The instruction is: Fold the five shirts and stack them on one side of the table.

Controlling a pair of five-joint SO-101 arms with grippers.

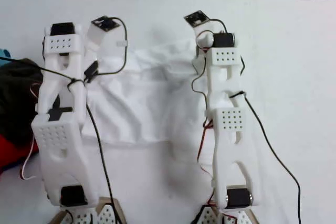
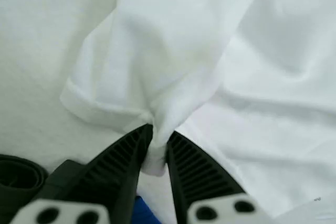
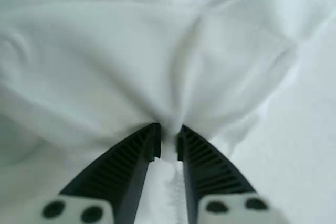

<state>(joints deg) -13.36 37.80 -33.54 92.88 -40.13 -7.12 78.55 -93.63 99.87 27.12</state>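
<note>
A white shirt (image 1: 142, 98) lies spread and rumpled on the white table between my two arms. My left gripper (image 2: 156, 139) is shut on a pinch of the white shirt (image 2: 173, 66) near a sleeve hem. In the high view that arm stands at the left, with its wrist (image 1: 102, 32) at the shirt's far left corner. Pinching a fold of the white shirt (image 3: 157, 61), my right gripper (image 3: 167, 136) is also shut. The right arm's wrist (image 1: 212, 43) sits at the shirt's far right corner.
A heap of dark (image 1: 16, 98) and red (image 1: 13, 153) clothes lies at the table's left edge, beside the left arm. Bare white table (image 1: 294, 77) stretches to the right and along the far side. Cables hang from both arms.
</note>
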